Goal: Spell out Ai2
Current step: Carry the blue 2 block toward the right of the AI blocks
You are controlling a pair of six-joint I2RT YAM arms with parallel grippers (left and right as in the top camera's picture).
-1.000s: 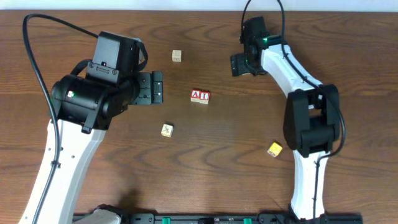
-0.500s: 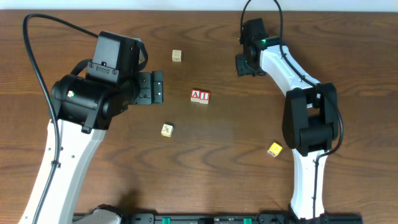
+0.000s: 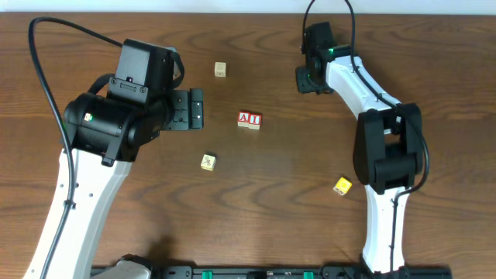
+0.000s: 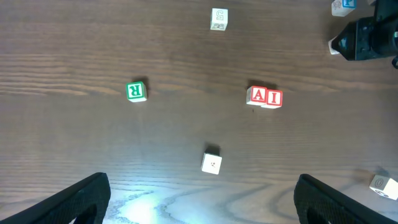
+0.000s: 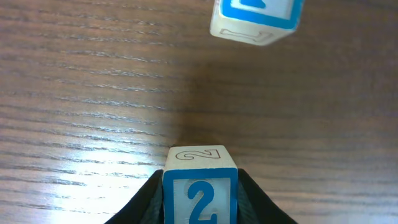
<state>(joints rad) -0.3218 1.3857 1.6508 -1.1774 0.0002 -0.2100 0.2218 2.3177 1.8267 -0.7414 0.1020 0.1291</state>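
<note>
Two red-lettered blocks, A point(image 4: 257, 96) and I point(image 4: 273, 98), sit touching side by side mid-table, seen from overhead as the pair A I point(image 3: 249, 119). My right gripper point(image 3: 308, 79) is a little right of centre, toward the back of the table, shut on a blue 2 block point(image 5: 200, 186). Its dark fingers point(image 5: 252, 199) press both sides of that block, which is right at the wood surface. My left gripper point(image 3: 194, 108) hovers left of the A I pair, wide open point(image 4: 200, 202) with nothing between its fingers.
A blue-framed block point(image 5: 255, 18) lies just beyond the 2 block. Loose blocks are scattered about: a green R point(image 4: 136, 91), a pale one point(image 3: 221, 70) at the back, a pale one point(image 3: 208, 162) in front of the pair, and a yellow one point(image 3: 342, 186) near the right arm's base.
The right gripper's jaws have closed from wide apart onto the 2 block and shifted slightly right. The left arm and the A I pair have not moved.
</note>
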